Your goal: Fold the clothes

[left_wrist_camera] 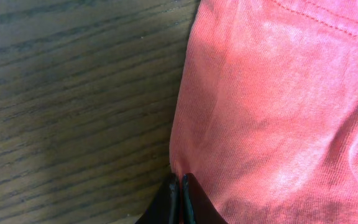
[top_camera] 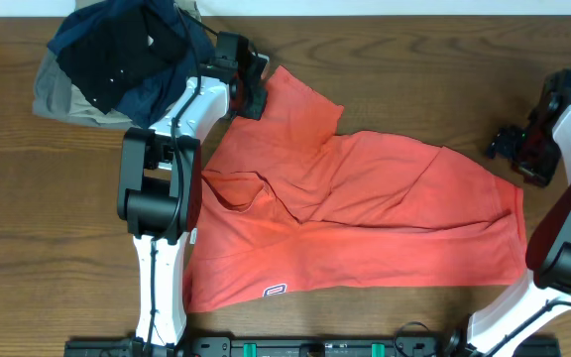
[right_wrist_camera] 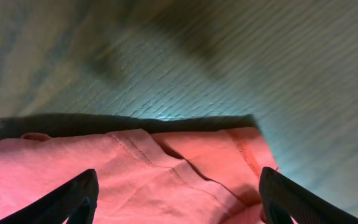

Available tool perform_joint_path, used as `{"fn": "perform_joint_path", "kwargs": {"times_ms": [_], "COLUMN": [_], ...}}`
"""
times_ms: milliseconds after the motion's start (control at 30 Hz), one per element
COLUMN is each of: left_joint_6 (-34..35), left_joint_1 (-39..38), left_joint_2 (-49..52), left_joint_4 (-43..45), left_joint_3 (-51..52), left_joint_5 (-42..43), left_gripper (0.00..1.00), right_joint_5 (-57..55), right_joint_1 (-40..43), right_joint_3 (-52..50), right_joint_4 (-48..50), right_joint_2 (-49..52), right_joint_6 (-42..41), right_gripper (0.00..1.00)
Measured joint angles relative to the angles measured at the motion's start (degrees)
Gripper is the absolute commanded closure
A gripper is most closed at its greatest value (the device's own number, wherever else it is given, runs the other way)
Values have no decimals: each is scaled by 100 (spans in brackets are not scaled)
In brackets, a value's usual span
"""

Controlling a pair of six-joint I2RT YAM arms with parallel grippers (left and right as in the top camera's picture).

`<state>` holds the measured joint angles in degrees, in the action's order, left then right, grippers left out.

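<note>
The coral-red T-shirt (top_camera: 365, 218) lies spread and wrinkled across the middle of the wooden table, with a small logo (top_camera: 276, 291) near its front edge. My left gripper (top_camera: 249, 87) is at the shirt's far-left sleeve. In the left wrist view its fingers (left_wrist_camera: 180, 185) are pressed together right on the edge of the red cloth (left_wrist_camera: 278, 106). My right gripper (top_camera: 507, 145) hovers by the shirt's right end. In the right wrist view its fingers (right_wrist_camera: 178, 182) are wide open above a folded, seamed edge of the shirt (right_wrist_camera: 135, 174), holding nothing.
A pile of black, navy and khaki garments (top_camera: 117, 55) sits at the far left corner, just behind the left arm. Bare wooden table (top_camera: 444, 69) surrounds the shirt. Both arm bases stand at the front edge.
</note>
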<state>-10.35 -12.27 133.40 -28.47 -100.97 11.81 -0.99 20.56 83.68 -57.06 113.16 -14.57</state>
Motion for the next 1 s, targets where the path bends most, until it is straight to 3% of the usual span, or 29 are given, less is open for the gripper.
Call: {"fn": "perform_joint_path", "kwargs": {"times_ms": [267, 433, 633, 800, 1000], "left_joint_6": [0, 28, 90, 116, 144], "left_joint_1": [0, 0, 0, 0, 0], "left_joint_2": [0, 0, 0, 0, 0], "left_joint_4": [-2, -2, -28, -46, -72], "left_joint_3": [0, 0, 0, -2, -11], "left_joint_5": [0, 0, 0, 0, 0], "left_gripper": [94, 94, 93, 94, 94], "right_joint_5": [304, 387, 337, 208, 162], "right_joint_1": [-44, -122, -125, -125, -125], "right_joint_3": [4, 7, 7, 7, 7], "right_joint_4": [0, 44, 138, 227, 227], "right_joint_2": [411, 490, 490, 553, 715], "right_joint_6": [173, 289, 304, 313, 339], "right_gripper": [27, 43, 37, 39, 57]}}
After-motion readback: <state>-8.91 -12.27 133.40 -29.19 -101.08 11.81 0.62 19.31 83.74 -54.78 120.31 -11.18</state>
